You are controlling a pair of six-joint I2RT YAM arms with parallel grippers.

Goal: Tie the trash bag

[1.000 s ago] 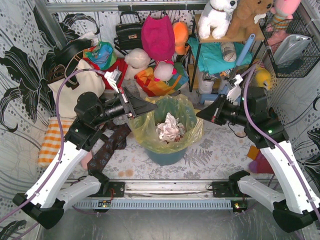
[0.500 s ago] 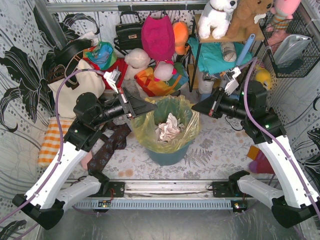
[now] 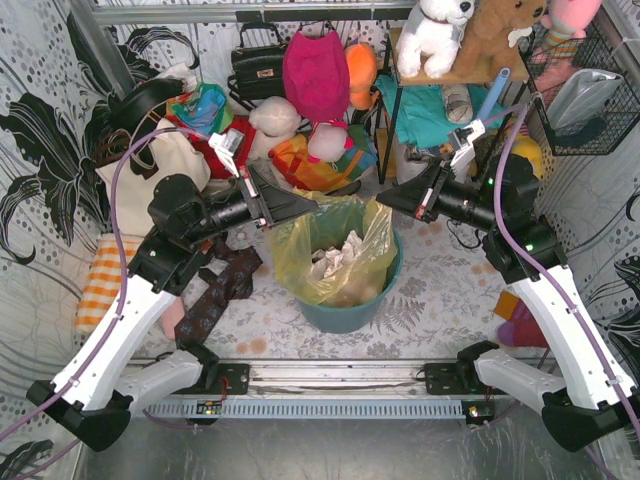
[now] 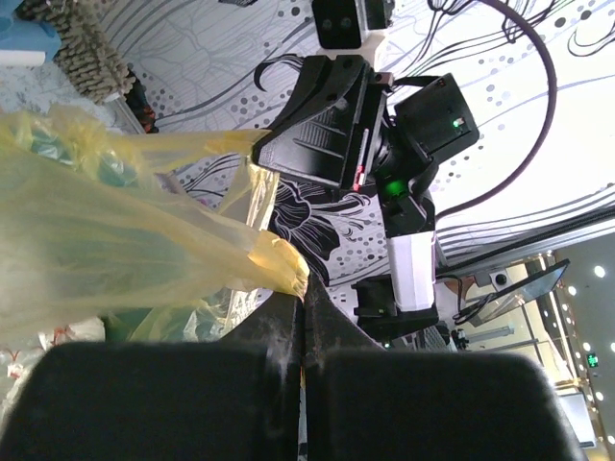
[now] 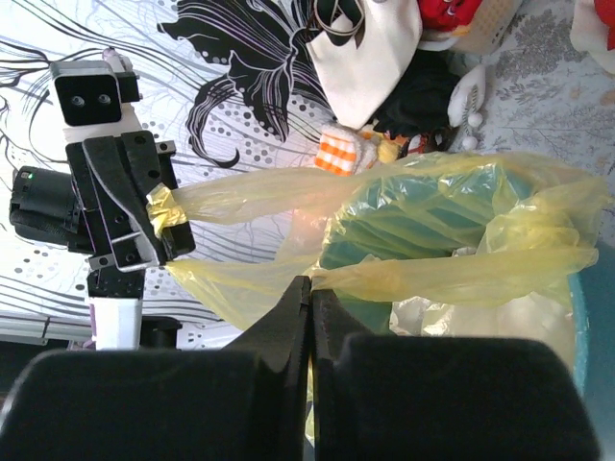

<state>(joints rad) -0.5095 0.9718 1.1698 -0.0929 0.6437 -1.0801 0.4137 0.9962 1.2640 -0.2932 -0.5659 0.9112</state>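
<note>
The yellow-green trash bag (image 3: 330, 260) stands in a round teal bin (image 3: 345, 310) at the middle, with crumpled white paper (image 3: 325, 262) showing inside. My left gripper (image 3: 312, 205) is shut on the bag's left rim and holds it lifted over the bin. My right gripper (image 3: 382, 200) is shut on the bag's right rim at about the same height. The left wrist view shows the pinched plastic (image 4: 279, 264) at my fingertips (image 4: 305, 296). The right wrist view shows the bag's edge (image 5: 452, 274) stretched from my fingertips (image 5: 310, 284).
Bags, a pink backpack (image 3: 315, 70) and soft toys crowd the back wall. A shelf rack (image 3: 440, 90) stands back right. A dark patterned cloth (image 3: 215, 295) and an orange checked towel (image 3: 100, 280) lie left of the bin.
Both grippers have risen and drawn closer together over the bin, pulling the bag's rim up off the bin's edge and narrowing its mouth.
</note>
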